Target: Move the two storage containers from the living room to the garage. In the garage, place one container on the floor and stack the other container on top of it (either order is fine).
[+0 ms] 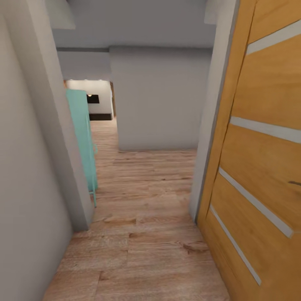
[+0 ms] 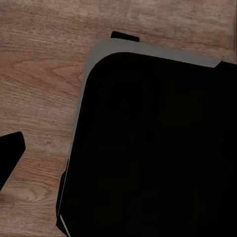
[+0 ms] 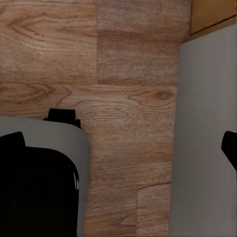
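Note:
The two storage containers are out of view, and so is the garage. I face a narrow hallway with light wood-plank flooring (image 1: 142, 234). In the right wrist view my right gripper (image 3: 121, 148) is open over the planks, one dark fingertip (image 3: 11, 145) at each side edge and nothing between them. In the left wrist view my left gripper (image 2: 118, 158) hangs over my own black base (image 2: 148, 148). One dark fingertip (image 2: 10, 153) shows at the far edge, spread wide and holding nothing.
An orange wooden door (image 1: 259, 159) with pale stripes stands open close on the right. A grey wall corner (image 1: 62, 167) juts in on the left, with a teal object (image 1: 83, 138) behind it. A grey wall (image 1: 159, 100) blocks straight ahead. The passage continues left toward a lit room (image 1: 94, 100).

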Tool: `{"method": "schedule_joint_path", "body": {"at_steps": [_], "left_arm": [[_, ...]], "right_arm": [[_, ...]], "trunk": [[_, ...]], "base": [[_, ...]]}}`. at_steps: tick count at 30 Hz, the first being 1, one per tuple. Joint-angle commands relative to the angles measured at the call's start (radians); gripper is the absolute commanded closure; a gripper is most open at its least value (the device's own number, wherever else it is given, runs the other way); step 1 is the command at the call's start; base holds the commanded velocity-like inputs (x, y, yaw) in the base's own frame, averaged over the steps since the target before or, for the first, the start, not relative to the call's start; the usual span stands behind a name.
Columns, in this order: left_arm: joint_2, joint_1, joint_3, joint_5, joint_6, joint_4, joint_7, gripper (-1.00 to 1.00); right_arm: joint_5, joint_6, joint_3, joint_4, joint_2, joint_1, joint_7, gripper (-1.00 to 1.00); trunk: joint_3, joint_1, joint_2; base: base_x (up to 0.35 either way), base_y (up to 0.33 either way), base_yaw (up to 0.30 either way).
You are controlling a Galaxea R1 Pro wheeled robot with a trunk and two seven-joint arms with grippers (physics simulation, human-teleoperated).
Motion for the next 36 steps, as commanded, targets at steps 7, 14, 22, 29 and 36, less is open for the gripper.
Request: {"method": "schedule_joint_path", "body": {"at_steps": [7,14,22,29,36], "left_arm": [[0.000,0.000,0.000,0.003,-0.002,0.000,0.002,-1.00],[0.000,0.000,0.000,0.003,-0.002,0.000,0.002,-1.00],[0.000,0.000,0.000,0.003,-0.002,0.000,0.002,-1.00],[0.000,0.000,0.000,0.003,-0.002,0.000,0.002,-1.00],[0.000,0.000,0.000,0.005,-0.001,0.000,0.002,-1.00]], "right_arm": [[-0.009,-0.006,0.008,0.003,0.000,-0.001,0.000,-1.00],[-0.010,-0.004,0.012,0.003,0.000,-0.001,0.000,-1.00],[-0.011,-0.001,0.012,0.003,-0.003,-0.001,0.003,-1.00],[-0.009,-0.005,0.007,0.003,-0.001,-0.001,0.002,-1.00],[-0.010,-0.006,0.005,0.003,-0.003,-0.001,0.002,-1.00]], "trunk": [[-0.001,0.001,0.000],[-0.001,0.001,0.000],[-0.001,0.001,0.000],[-0.001,0.001,0.000],[-0.001,0.001,0.000]], "base": [[0.322,0.000,0.080],[0.322,0.000,0.003],[0.322,0.000,0.000],[0.322,0.000,0.000],[0.322,0.000,0.000]]}}
